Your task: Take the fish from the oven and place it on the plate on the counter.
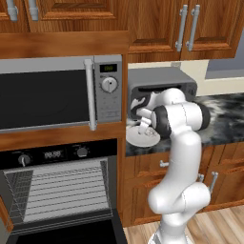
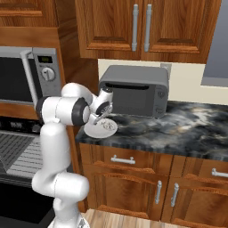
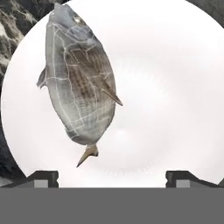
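Hovering, left view: the gripper (image 1: 143, 125) hangs just over the plate (image 1: 148, 139), which sits at the counter (image 1: 224, 125) edge beside the oven column; the arm bends low and sideways to reach it.
Oven, left view: the oven (image 1: 59, 190) stands open below the microwave (image 1: 57, 97), its rack bare, which fits the fish being out already.
Right view: the gripper (image 2: 102, 116) points down at the plate (image 2: 91, 132), near the grey toaster oven (image 2: 133, 91); a small grey shape on the plate is likely the fish, too small to tell for sure.
Hand view, fish: the fish (image 3: 78, 81) lies flat on the plate (image 3: 175, 87), head near the rim, the counter (image 3: 13, 26) showing at the corner beyond.
Hand view, fingers: the two tips stand wide apart at the bottom, touching nothing; the fish lies clear of both.
Judgement: the fish looks released onto the plate, so the placing seems done; lifting straight up should avoid nudging it.
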Motion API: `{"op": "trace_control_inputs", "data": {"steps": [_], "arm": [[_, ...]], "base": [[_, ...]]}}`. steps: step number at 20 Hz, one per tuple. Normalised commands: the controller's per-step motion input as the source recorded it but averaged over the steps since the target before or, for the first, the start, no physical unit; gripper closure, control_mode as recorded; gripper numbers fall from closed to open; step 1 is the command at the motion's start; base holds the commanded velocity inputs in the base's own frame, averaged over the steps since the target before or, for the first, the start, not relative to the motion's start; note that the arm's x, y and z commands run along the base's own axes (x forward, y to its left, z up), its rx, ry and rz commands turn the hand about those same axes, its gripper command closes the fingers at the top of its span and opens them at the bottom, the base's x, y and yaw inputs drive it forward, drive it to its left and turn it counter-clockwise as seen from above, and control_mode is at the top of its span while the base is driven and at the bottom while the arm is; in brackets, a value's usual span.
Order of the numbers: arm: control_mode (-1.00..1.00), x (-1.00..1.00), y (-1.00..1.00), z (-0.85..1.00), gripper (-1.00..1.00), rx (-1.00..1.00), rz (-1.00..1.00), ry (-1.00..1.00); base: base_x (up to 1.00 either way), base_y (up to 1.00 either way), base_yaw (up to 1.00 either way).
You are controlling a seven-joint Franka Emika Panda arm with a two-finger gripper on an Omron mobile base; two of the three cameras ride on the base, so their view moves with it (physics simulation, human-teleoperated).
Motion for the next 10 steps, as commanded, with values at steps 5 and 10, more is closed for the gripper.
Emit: {"op": "trace_control_inputs", "data": {"steps": [5,10], "arm": [[-1.00,-0.21,-0.10,0.60,-1.00,0.00,-0.07,0.06],[-1.00,-0.45,-0.32,0.72,-1.00,0.01,-0.22,0.02]], "base": [[0.00,0.00,0.00],[0.00,0.00,0.00]]}}
